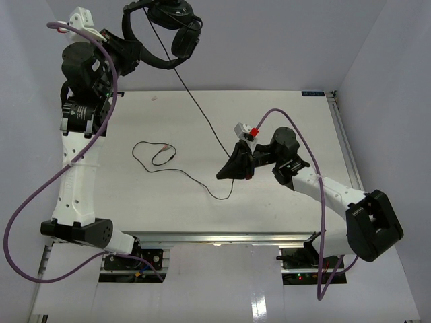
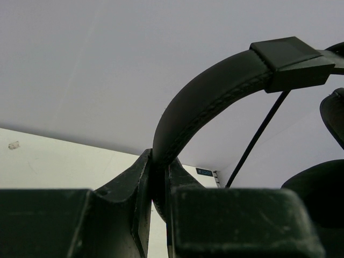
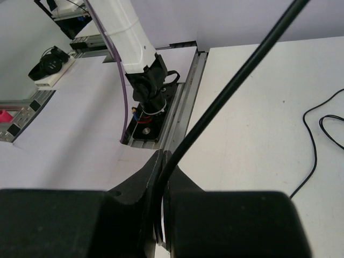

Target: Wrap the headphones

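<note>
We see the headphones (image 1: 183,39) held aloft at 11 o'clock, past the far edge of the table (image 1: 289,121), with the earcups toward 1 o'clock. Our left gripper (image 1: 135,52) pinches the headband (image 2: 204,102). The cable (image 1: 202,113) runs straight toward 5 o'clock into our right gripper (image 1: 227,172), which is clamped on it. The slack loops toward 9 o'clock.

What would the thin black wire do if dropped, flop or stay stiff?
Probably flop: the cable looks straight only where the right pincer pulls it, while its loose end curls on the table. It's thin, so likely light.
</note>
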Controlling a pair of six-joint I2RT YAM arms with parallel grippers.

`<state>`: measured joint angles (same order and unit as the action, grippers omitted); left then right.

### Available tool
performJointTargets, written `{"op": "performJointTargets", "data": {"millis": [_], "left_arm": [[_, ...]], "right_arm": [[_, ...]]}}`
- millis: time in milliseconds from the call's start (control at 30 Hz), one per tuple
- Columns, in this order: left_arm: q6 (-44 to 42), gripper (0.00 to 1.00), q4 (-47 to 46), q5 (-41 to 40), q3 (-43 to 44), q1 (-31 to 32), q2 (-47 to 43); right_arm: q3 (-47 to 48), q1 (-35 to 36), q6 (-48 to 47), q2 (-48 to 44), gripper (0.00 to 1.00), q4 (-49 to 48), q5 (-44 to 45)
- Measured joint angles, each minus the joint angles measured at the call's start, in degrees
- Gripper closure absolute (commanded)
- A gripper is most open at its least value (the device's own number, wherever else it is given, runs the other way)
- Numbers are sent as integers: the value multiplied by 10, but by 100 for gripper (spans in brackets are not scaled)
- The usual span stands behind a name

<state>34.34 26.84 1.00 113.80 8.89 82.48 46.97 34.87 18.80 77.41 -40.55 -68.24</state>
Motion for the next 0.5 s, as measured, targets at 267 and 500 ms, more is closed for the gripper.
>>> {"op": "performJointTargets", "data": {"millis": [267,500], "left_arm": [[17,100,-7,28,-34,-2,-30],[0,100,-2,15,-55,-3,-46]], "right_arm": [[11,-23,-16,17,92,29,17],[20,-61,4,23,92,12,20]]}}
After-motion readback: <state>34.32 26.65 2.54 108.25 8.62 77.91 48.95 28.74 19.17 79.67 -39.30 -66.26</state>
